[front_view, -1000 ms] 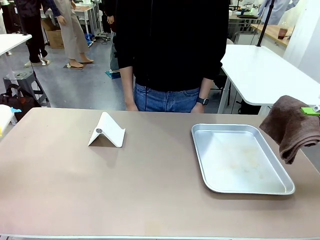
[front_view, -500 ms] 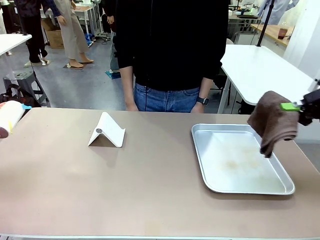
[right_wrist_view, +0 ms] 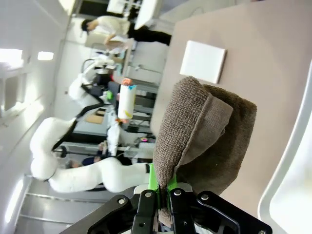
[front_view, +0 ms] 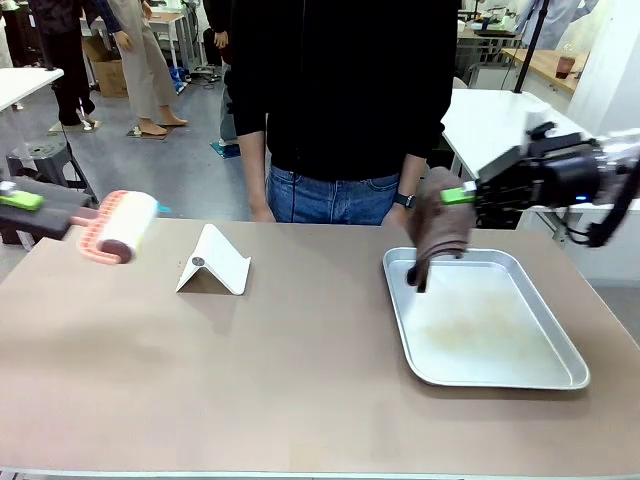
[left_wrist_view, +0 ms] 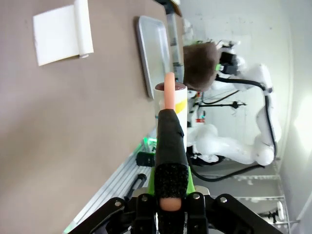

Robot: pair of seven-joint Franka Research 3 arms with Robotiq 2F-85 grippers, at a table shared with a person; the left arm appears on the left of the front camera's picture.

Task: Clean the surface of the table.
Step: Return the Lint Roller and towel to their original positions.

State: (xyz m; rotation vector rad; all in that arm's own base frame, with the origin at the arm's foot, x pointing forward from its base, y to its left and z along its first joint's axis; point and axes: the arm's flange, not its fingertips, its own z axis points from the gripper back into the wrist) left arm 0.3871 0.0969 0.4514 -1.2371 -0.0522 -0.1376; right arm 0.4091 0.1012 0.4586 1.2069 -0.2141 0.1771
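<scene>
Bench (front_view: 300, 390): a wide beige-brown top with a thin pale edge, spanning the whole foreground of the front view; it lies sideways in the left wrist view (left_wrist_view: 73, 126) and shows as a brown slab in the right wrist view (right_wrist_view: 263, 58).
Left pincer (front_view: 22, 203): at the left edge of the front view, over the bench's far left part; clamped tight (left_wrist_view: 170, 207) on the dark handle of a lint roller.
Lint roller (front_view: 120, 226): white drum with pink ends, pointing toward the middle of the bench and looking lifted off the top; from the left wrist, handle and drum (left_wrist_view: 170, 105) run straight out from the pincer.
Right pincer (front_view: 466, 197): reaching in from the right, above the far left corner of the tray; closed (right_wrist_view: 161, 197) on a pinch of brown cloth.
Brown cloth (front_view: 438, 225): hangs bunched from the green pads, its lower tip over the tray's far left corner; whether the tip touches the metal cannot be told. Up close its towelling folds (right_wrist_view: 195, 136) stand above the pincer.
Metal tray (front_view: 500, 383): shiny, rectangular, flat on the right half of the bench, faint smudges inside (left_wrist_view: 153, 48).
White folded stand (front_view: 215, 262): on the bench, left of centre, well apart from the tray (left_wrist_view: 61, 31) (right_wrist_view: 203, 62).
Person (front_view: 340, 100): black top and jeans, standing at the far edge, a watch (front_view: 404, 201) on one wrist.
</scene>
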